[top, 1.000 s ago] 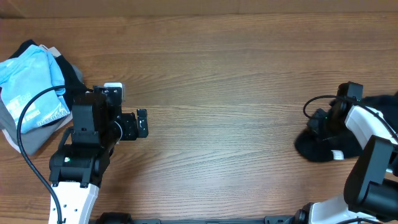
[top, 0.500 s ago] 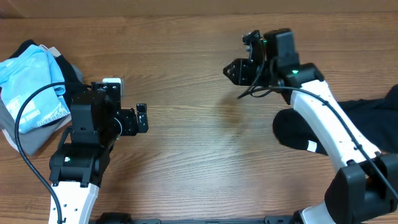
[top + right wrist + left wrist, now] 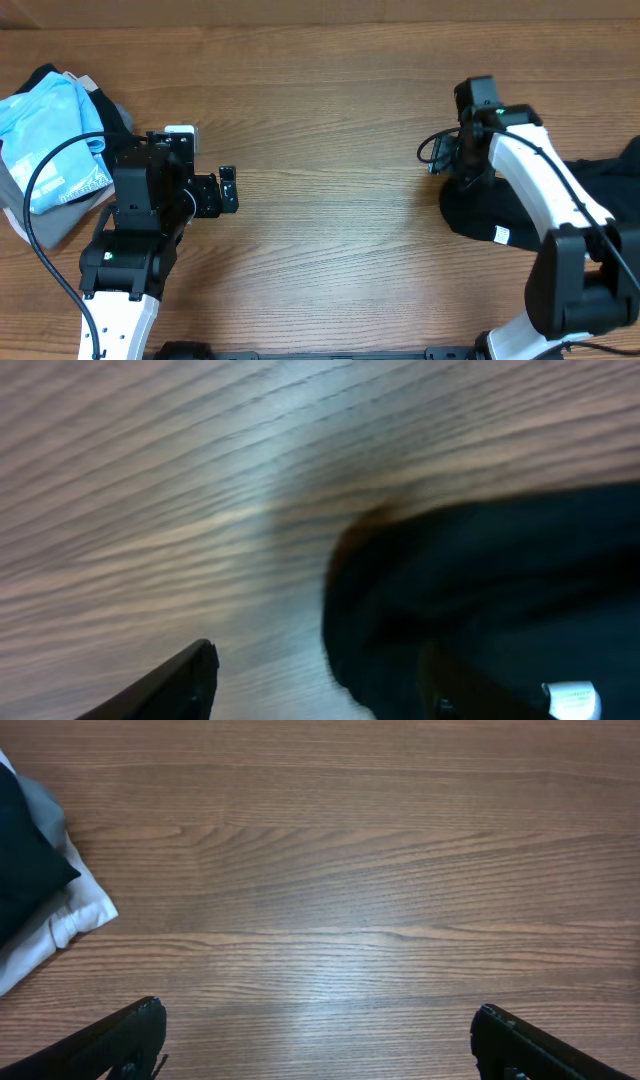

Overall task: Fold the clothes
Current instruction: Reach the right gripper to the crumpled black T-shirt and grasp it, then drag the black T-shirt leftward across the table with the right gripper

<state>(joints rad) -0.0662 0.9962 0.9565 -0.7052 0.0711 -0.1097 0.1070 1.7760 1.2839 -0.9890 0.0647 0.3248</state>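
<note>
Brown wood-grain table (image 3: pixel 330 280), two arms at its near edge.

Nearest item: the plain black short-sleeved T-shirt of thin soft fabric (image 3: pixel 478 215). It lies bunched in a heap at the table's right edge, partly under the right arm, with its small white label (image 3: pixel 500 235) facing up. It is not spread flat.

Left gripper (image 3: pixel 229 193) sits over the left half of the table. Its fingers are spread wide with nothing between them, and the wrist view shows mostly bare wood, with the edge of the clothes pile at its left side.

Right gripper (image 3: pixel 438 160) sits just beyond the far-left rim of the shirt heap. The wrist view is blurred. The jaws look apart, with the fabric edge below them and nothing visibly pinched.

Farthest: a pile of other clothes (image 3: pixel 60 150) at the far-left corner. A light blue garment with white print (image 3: pixel 50 125) lies on top, with grey, beige and dark cloth under it.

Judgement: folding proper has not begun, and the step in hand is getting the shirt laid out. The next move calls for a firm pinch on a hem or shoulder, then a drag toward the table's middle where both arms can reach.

Count: one black T-shirt, one label, two grippers, one side pile.
</note>
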